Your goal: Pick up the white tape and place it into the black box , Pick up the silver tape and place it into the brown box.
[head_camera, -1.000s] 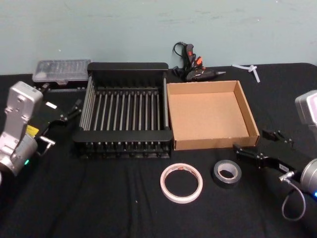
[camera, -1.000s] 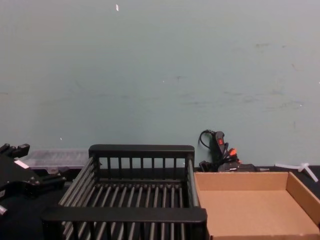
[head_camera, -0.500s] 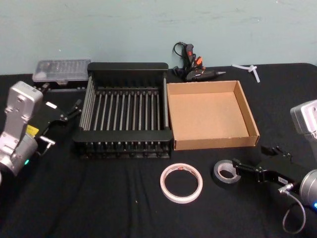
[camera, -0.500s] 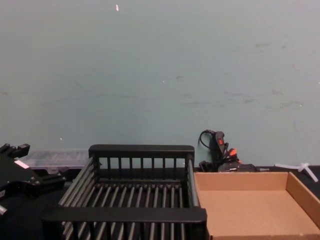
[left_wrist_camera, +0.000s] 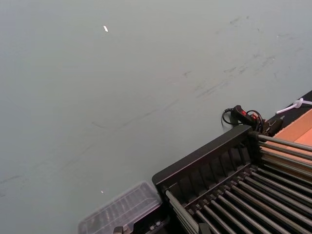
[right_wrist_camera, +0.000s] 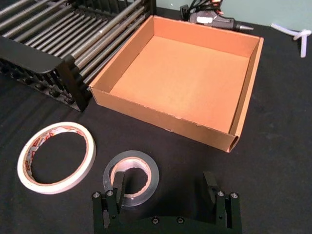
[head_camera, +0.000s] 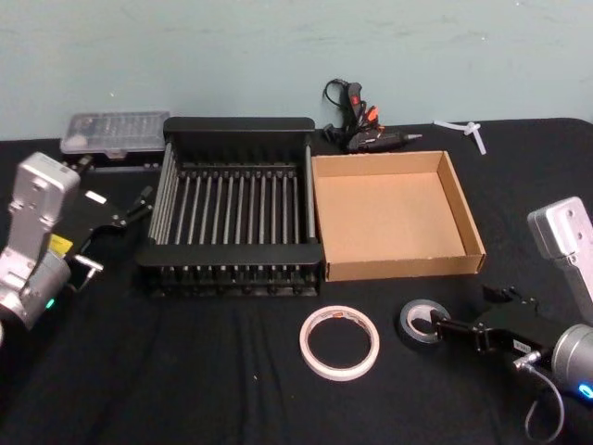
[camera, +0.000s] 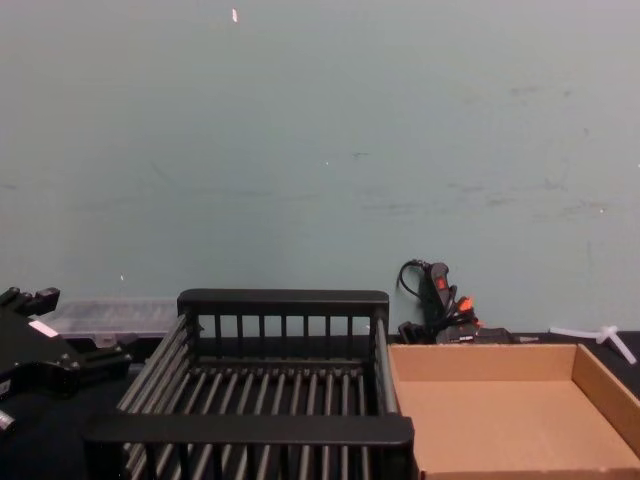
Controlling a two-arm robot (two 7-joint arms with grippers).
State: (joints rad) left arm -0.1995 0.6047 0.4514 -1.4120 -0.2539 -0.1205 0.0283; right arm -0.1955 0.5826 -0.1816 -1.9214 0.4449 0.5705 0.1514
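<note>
We see the desk (head_camera: 232,389) under black cloth. The black box (head_camera: 236,209) sits at centre, empty, with the brown box (head_camera: 394,213) touching its 3 o'clock side, also empty. At 6 o'clock from the seam between the boxes, the white tape (head_camera: 339,341) lies flat on the cloth. The silver tape (head_camera: 423,322) lies flat just beside it at 3 o'clock, apart from it.

The right gripper (head_camera: 447,320) is low over the desk at the silver tape's 3 o'clock side. Its jaws are wide; in the right wrist view one finger (right_wrist_camera: 118,187) stands in the roll's core and the other outside the roll, nothing gripped.

The left gripper (head_camera: 130,211) hangs at 9 o'clock of the black box, apart from it; its jaws are wide open.

A clear plastic case (head_camera: 116,132) lies at the box's 10 o'clock and a glue gun (head_camera: 363,125) at 12 o'clock of the brown box.
</note>
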